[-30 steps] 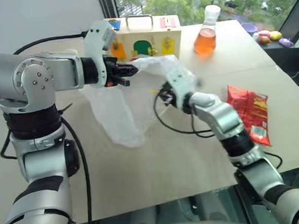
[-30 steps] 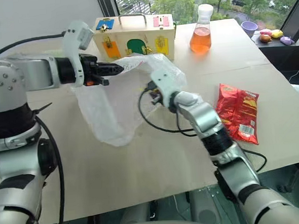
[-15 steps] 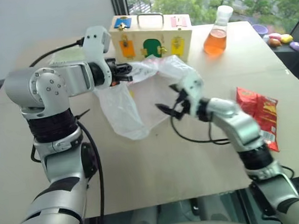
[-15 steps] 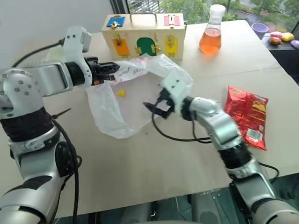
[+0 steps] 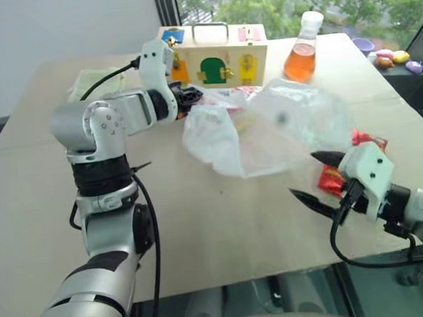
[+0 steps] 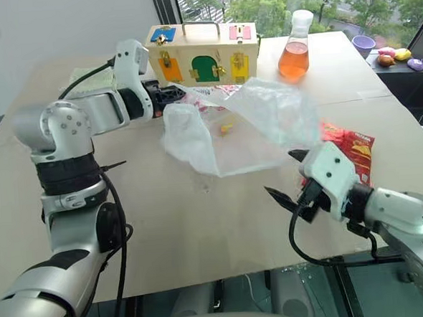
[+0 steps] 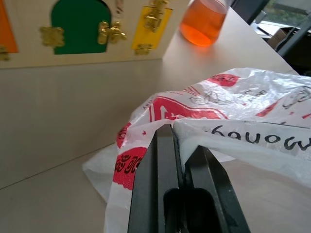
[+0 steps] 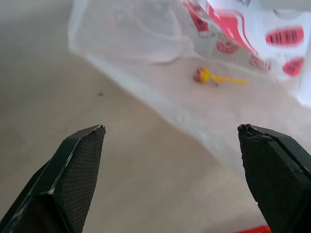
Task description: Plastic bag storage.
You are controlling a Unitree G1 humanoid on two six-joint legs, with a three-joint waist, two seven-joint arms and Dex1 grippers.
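Plastic bag (image 6: 238,128) lay billowed on the bench (image 6: 201,224), just in front of the wooden latch box (image 6: 203,52).
Left claw (image 7: 180,145) was pressed together, pinching a printed edge of the film near the box; right claw (image 6: 288,175) stood spread and empty, apart from the bag's near side. Judgement: the free claw should regrasp the loose far edge and fold toward the pinned edge, avoiding the snack packet (image 6: 351,150).

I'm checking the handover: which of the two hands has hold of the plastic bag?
The left hand, near the wooden latch box: its fingers are shut on the plastic bag. The right hand is open and apart from it.
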